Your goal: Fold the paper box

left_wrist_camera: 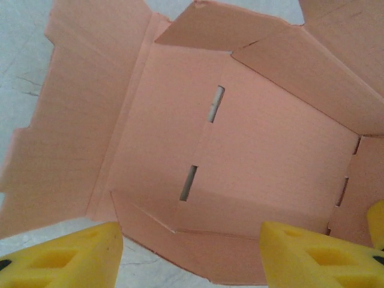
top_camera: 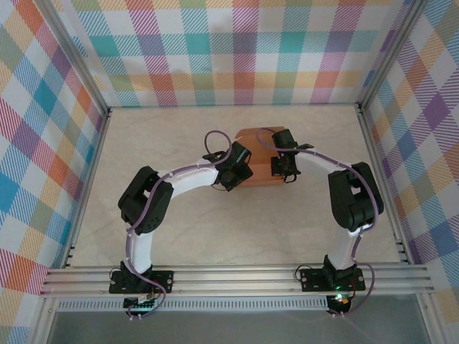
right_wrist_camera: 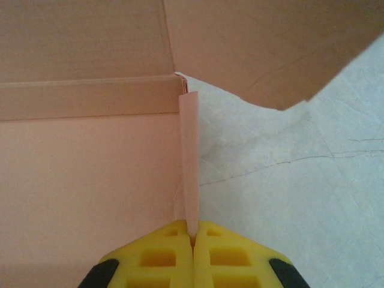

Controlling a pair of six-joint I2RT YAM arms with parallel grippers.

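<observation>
Paper box (top_camera: 255,149) sits mid-table, a touch toward 12 o'clock from centre in the overhead view, half-formed with its flaps splayed out and both arms meeting over it. It's thin salmon card, so I'd guess basically weightless, floppy across the panels, springy at the creases, and easy to dent or skate around on the smooth table (top_camera: 179,236) if you push without pinning it. Right gripper (right_wrist_camera: 193,235) is clamped tight on a narrow upright side strip at the box's 3 o'clock edge, close to a corner. Left gripper (left_wrist_camera: 191,257) hangs over the 8 o'clock side with its yellow fingers (left_wrist_camera: 66,255) spread wide, gripping nothing, the near flap just below them. Best places to grab, I reckon, are flap edges close to a score line, not mid-panel. Room-wise there's loads of bare tabletop at 6 and 9 o'clock, and the plaid walls (top_camera: 43,143) are well apart from it, but the two wrists sit near each other, so watch that.
</observation>
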